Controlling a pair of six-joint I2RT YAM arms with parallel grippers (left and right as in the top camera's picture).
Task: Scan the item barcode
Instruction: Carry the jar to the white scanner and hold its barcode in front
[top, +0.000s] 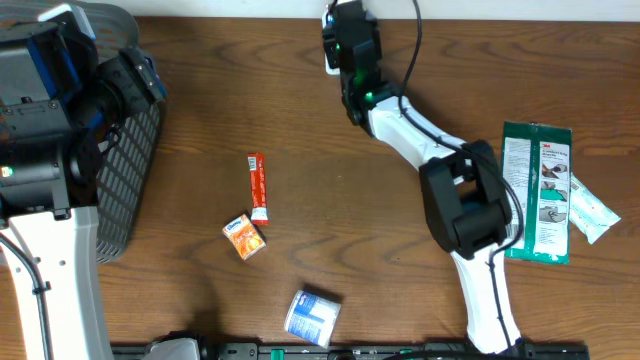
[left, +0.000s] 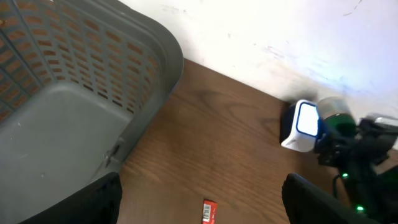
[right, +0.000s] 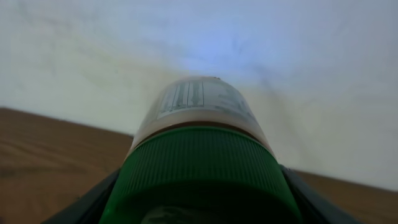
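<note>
The right hand is closed partway around a bottle at its green cap. It holds the bottle out at the far edge of the bench, just beside the white scanner that stands against the wall. Because the grip sits at the cap end only, the body hangs out unsupported. Any small twist of the wrist could let the bottle roll between the fingers or sag, and the code would swing off target. The barcode shows on the upper side of the label in the wrist view, while the scanner's window looks to face sideways, so the likeliest failure is a pass with no read because the code points the wrong way. Label curvature and glare from the bluish light on the wall could also spoil a read. Whether bottle and scanner touch I cannot tell; a push inward might shove or tip the scanner. The left hand is wide open and empty, up beside the grey basket and well apart from the scan, so it poses little risk.
</note>
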